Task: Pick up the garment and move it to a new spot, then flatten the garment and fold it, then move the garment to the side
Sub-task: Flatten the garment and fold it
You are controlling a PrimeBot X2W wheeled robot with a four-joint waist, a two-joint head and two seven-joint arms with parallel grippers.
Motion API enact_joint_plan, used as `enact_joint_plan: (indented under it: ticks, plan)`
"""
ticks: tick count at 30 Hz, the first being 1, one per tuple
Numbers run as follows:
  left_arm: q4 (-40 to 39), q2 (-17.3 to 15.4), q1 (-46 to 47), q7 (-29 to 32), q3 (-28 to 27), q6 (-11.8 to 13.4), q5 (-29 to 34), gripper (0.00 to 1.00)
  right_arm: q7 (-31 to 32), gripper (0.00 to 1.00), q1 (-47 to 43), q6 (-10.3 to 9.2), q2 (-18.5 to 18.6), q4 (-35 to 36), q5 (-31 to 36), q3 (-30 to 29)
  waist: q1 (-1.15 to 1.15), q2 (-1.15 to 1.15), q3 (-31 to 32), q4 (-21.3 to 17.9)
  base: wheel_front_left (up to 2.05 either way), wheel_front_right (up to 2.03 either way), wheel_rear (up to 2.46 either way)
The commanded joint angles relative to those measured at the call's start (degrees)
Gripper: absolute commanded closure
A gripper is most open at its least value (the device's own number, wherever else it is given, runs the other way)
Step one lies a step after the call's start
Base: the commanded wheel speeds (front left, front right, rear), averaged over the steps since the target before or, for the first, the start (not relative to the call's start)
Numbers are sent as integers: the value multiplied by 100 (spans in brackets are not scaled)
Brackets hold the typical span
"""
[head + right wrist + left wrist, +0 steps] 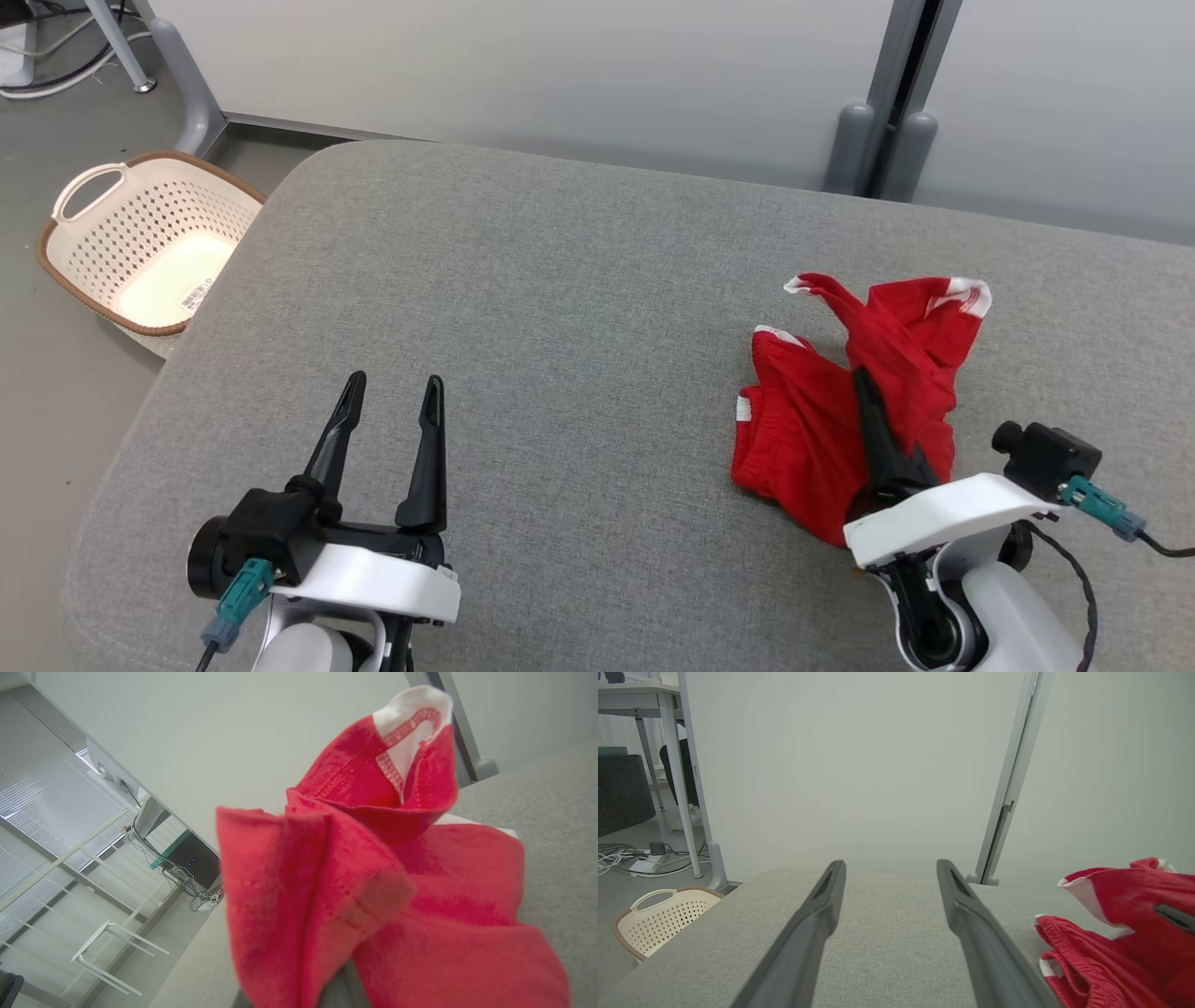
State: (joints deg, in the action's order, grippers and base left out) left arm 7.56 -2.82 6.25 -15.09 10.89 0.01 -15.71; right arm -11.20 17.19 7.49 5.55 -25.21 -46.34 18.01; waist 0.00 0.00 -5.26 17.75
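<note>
The garment (831, 411) is a crumpled pair of red shorts with white trim, lying on the right side of the grey table (560, 308). My right gripper (864, 383) is shut on the garment, its dark fingers pushed into the folds with cloth draped over them. In the right wrist view the red garment (373, 891) bunches close in front of the camera and hides the fingers. My left gripper (392, 385) stands open above the table's front left, nothing between its fingers. The left wrist view has the garment (1125, 933) at the right, apart from the open fingers (822, 914).
A cream perforated laundry basket (149, 243) with a brown rim stands on the floor beyond the table's left edge. A pale wall and a grey post (887, 103) run behind the table. Bare grey surface spreads across the table's middle and left.
</note>
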Motion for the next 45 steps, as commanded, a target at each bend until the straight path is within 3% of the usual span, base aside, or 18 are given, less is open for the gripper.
enact_joint_plan:
  ticks: [1,9,10,11,13,22,27,32,39,45]
  plan:
    - [-10,-20,-29,-6,2,-9,27,0,-57,100,-6,-1,26,-24,-12,85,0,0,6,24,0,0,0]
    - [48,-20,-88,-7,48,25,1,0,-207,97,222,-1,234,-315,362,906,0,0,39,149,0,0,0]
    - [56,-21,-88,-6,50,35,-14,0,-218,86,248,-1,259,-351,428,1029,0,0,39,166,0,0,0]
    - [81,-20,-93,-6,59,48,-57,0,-242,63,289,-1,304,-399,536,1141,0,0,38,183,0,0,0]
    - [134,-20,-93,-6,66,54,-197,0,-266,0,375,-1,388,-552,790,1337,0,0,36,213,0,0,0]
    - [242,-20,-40,-6,132,51,-296,0,-352,0,828,-1,327,-1542,2458,1906,0,0,-15,318,0,0,0]
    - [295,-20,-33,-6,169,30,-317,0,-354,0,941,-2,192,-1939,2781,1994,0,0,-23,368,0,0,0]
    - [297,-19,-42,-7,126,57,-312,0,-248,0,998,-2,24,-2262,2639,1921,0,0,-27,318,0,0,0]
    - [198,-19,9,-6,28,13,-252,0,-388,0,1120,-2,163,-2010,2654,1420,0,0,-8,-49,0,0,0]
    - [-16,-21,84,-6,-36,-14,-226,0,-405,0,761,-2,382,-1157,3182,498,0,0,-9,-396,0,0,0]
